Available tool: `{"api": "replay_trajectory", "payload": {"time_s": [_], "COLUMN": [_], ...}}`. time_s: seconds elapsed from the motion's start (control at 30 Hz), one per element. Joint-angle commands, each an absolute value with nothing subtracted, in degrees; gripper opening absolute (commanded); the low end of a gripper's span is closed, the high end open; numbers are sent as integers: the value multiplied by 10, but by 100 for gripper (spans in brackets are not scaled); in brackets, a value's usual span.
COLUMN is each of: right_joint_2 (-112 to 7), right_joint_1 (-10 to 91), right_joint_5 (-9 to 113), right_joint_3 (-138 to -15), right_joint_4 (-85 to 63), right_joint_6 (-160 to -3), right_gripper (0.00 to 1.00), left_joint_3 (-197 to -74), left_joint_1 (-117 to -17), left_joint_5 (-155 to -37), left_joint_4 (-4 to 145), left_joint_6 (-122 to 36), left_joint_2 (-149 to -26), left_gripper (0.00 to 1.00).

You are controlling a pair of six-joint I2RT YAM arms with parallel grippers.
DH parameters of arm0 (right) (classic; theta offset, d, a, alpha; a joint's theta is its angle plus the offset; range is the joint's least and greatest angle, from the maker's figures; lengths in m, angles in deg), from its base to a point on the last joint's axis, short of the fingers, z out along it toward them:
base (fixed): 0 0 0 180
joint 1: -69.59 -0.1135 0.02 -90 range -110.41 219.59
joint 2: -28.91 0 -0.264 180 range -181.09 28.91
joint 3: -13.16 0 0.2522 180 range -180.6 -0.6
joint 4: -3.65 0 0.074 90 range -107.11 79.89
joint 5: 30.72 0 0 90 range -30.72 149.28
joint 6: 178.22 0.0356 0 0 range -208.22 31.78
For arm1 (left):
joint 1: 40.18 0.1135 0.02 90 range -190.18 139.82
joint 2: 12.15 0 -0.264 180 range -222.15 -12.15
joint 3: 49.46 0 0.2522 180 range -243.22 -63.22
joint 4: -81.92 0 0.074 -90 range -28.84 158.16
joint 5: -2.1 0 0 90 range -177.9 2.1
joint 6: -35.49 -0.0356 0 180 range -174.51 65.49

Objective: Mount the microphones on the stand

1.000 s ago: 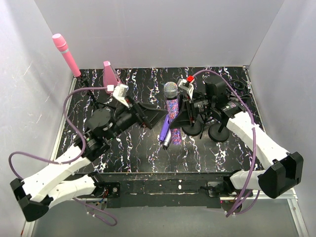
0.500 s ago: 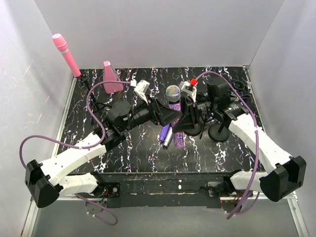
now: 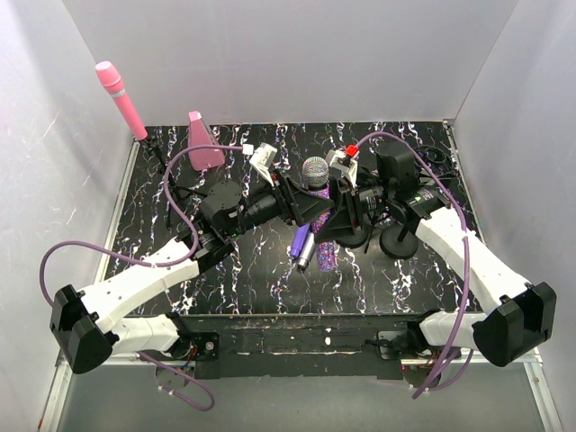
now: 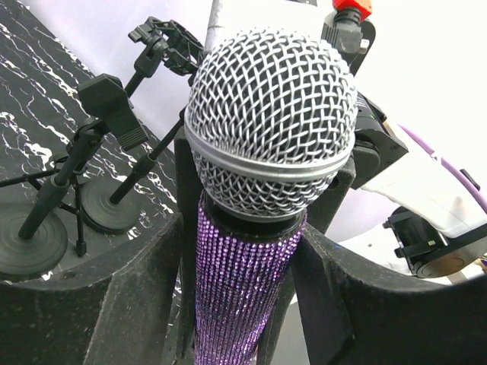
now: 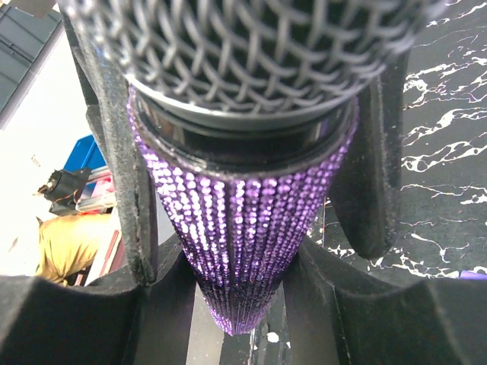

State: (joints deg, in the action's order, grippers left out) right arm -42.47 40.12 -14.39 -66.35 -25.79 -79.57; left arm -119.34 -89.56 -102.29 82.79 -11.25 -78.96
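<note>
The glittery purple microphone (image 3: 314, 170) with the silver mesh head stands upright mid-table between both grippers. My right gripper (image 3: 335, 219) is shut on its sparkly body (image 5: 243, 205), with a finger (image 5: 137, 304) pressed on each side. My left gripper (image 3: 310, 209) is open around the same body (image 4: 247, 274) just under the head, fingers close on either side. The plain purple microphone (image 3: 299, 239) lies on the table below, with a grey piece (image 3: 305, 260) at its near end. The plain pink microphone (image 3: 121, 99) sits tilted on a stand at the far left.
Two black stands with round bases (image 3: 360, 236) (image 3: 398, 243) stand right of the grippers; their clips (image 4: 116, 106) show in the left wrist view. A pink wedge block (image 3: 202, 142) stands at the back left. White walls enclose the black marbled table (image 3: 225, 279).
My left arm has swung right from the table's left-centre and put its fingers around the glittery microphone. The right gripper has kept hold of it, shifted slightly.
</note>
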Motion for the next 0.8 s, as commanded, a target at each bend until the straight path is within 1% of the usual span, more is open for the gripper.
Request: {"api": "replay_trajectory", "payload": {"time_s": [0.0,0.1,0.13,0.17,0.2,0.23,0.3,0.33,0.4,0.47,0.5,0.53,0.57,0.63,0.77], "right_joint_2": [-418,-420,-420,-419,-419,-419,-418,-418,-413,-406,-403,-397,-392,-385,-373], "right_joint_1": [398,399,399,398,397,397,398,397,398,400,401,401,401,401,405], "right_joint_5": [-166,-167,-169,-170,-170,-170,-171,-169,-166,-161,-157,-151,-148,-131,-81], "right_joint_3": [-662,-663,-662,-662,-661,-660,-657,-657,-656,-658,-661,-663,-669,-682,-704], "right_joint_4": [-229,-228,-228,-226,-227,-225,-224,-224,-231,-261,-284,-307,-338,-407,-559], "right_joint_6": [-799,-795,-794,-794,-794,-793,-792,-790,-793,-820,-839,-864,-879,-968,-1131], "right_gripper": [2,3,3,3,3,4,6,12,28,54,63,69,74,81,86], "left_joint_3": [-1224,-1225,-1224,-1224,-1223,-1222,-1220,-1217,-1210,-1197,-1188,-1179,-1171,-1161,-1158], "left_joint_1": [-894,-894,-894,-894,-894,-894,-894,-894,-894,-894,-893,-893,-893,-890,-890], "left_joint_5": [-1018,-1021,-1024,-1025,-1028,-1029,-1035,-1035,-1028,-1016,-1010,-1003,-993,-980,-961], "left_joint_4": [839,841,842,843,845,847,852,853,850,838,830,821,807,778,699], "left_joint_6": [-127,-127,-126,-127,-127,-127,-126,-127,-134,-144,-154,-162,-167,-183,-224], "left_joint_2": [-800,-805,-805,-806,-807,-808,-807,-804,-792,-769,-748,-729,-712,-676,-615], "left_gripper": [56,54,51,45,38,27,8,0,0,0,0,0,0,0,0]}}
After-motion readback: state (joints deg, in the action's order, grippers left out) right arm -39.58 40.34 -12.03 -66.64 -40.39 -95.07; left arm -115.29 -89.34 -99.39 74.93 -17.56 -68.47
